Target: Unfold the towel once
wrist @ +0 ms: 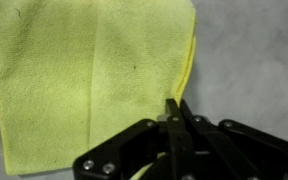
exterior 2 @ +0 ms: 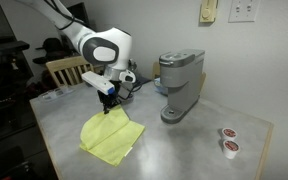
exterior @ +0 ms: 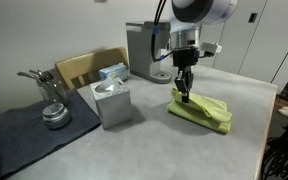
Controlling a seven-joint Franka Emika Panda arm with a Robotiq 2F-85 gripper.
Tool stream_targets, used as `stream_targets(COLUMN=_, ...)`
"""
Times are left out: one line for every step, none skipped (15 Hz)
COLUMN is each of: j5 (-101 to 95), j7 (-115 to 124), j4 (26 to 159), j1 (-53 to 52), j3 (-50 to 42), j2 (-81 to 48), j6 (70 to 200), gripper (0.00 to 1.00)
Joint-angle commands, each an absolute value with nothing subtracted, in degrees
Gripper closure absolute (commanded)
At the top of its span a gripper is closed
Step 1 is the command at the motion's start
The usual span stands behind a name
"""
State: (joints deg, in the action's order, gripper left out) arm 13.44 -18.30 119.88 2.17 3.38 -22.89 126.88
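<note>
The towel (exterior: 206, 110) (exterior 2: 114, 142) (wrist: 84, 80) is a lime, folded cloth lying flat on the grey table. My gripper (exterior: 185, 96) (exterior 2: 108, 104) (wrist: 176, 108) points down, slightly tilted, at the towel's edge. Its jaws are shut, pinching that edge, and a strip of lime cloth shows between the fingers in the wrist view. In both exterior views the cloth rises slightly toward the fingertips at the pinched spot. The rest of the towel stays on the table.
A grey coffee machine (exterior: 144, 50) (exterior 2: 180, 85) stands behind the towel. A tissue box (exterior: 112, 102), a dark grey mat (exterior: 24, 132) with a metal item (exterior: 52, 112), and a wooden chair (exterior: 84, 68) are nearby. Two coffee pods (exterior 2: 227, 140) lie near a table corner.
</note>
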Motion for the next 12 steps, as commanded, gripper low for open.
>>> stream_targets(j5=12.65, j7=-16.56, j4=119.56, j1=1.77, j3=4.06, j2=-23.23, j6=127.55, gripper=0.99)
stream_targets(j5=12.63, j7=-16.26, j4=119.55, j1=1.56, j3=4.16, j2=-23.25, j6=127.62, gripper=0.99)
stream_targets(j5=12.61, j7=-15.96, j4=119.53, j1=1.36, j3=4.23, j2=-23.28, j6=127.66, gripper=0.99)
stream_targets(j5=12.61, j7=-15.72, j4=119.48, j1=1.18, j3=4.31, j2=-23.34, j6=127.67, gripper=0.99)
stream_targets(j5=12.58, j7=-15.49, j4=119.44, j1=1.0, j3=4.4, j2=-23.4, j6=127.73, gripper=0.99)
stream_targets(j5=12.59, j7=-15.3, j4=119.42, j1=0.85, j3=4.48, j2=-23.43, j6=127.77, gripper=0.99)
stream_targets(j5=12.55, j7=-15.05, j4=119.38, j1=0.66, j3=4.59, j2=-23.5, j6=127.82, gripper=0.99)
stream_targets(j5=12.55, j7=-14.89, j4=119.34, j1=0.54, j3=4.68, j2=-23.53, j6=127.81, gripper=0.99)
stream_targets(j5=12.48, j7=-14.64, j4=119.26, j1=0.32, j3=4.72, j2=-23.6, j6=127.84, gripper=0.99)
stream_targets(j5=12.43, j7=-14.45, j4=119.19, j1=0.14, j3=4.77, j2=-23.62, j6=127.82, gripper=0.99)
stream_targets(j5=12.35, j7=-14.2, j4=119.08, j1=-0.09, j3=4.82, j2=-23.66, j6=127.83, gripper=0.99)
stream_targets(j5=12.25, j7=-13.94, j4=118.99, j1=-0.29, j3=4.83, j2=-23.71, j6=127.83, gripper=0.99)
